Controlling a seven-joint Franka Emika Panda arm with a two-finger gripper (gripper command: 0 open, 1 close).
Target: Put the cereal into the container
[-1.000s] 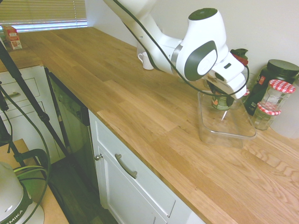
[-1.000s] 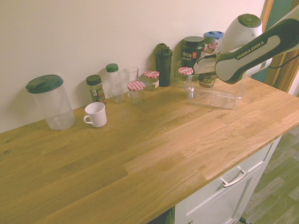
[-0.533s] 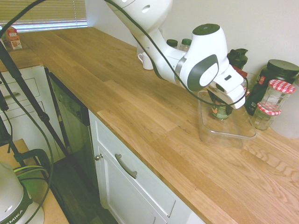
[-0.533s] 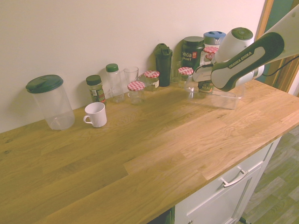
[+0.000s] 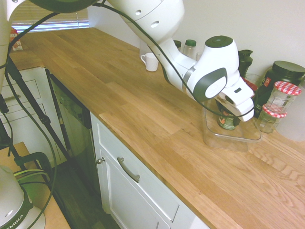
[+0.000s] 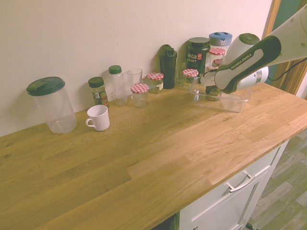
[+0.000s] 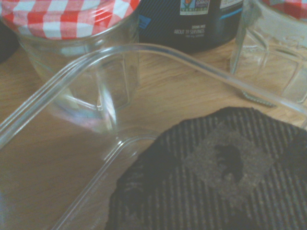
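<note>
Warm oak planks form the long kitchen counter [image 5: 143, 109], with white cabinet fronts [image 5: 138, 191] under it and a pale wall [image 6: 96, 33] behind. The container [image 5: 233, 136], a clear dish with rounded corners, stands on the wood near checked-lid jars [image 5: 286, 95]. The cereal [image 5: 228, 119], a small squat jar, sits inside it under the gripper [image 5: 229, 113]; I cannot tell if the fingers grasp it.

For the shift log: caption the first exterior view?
Gripper lowers the cereal inside the clear container on the wooden counter.
</note>
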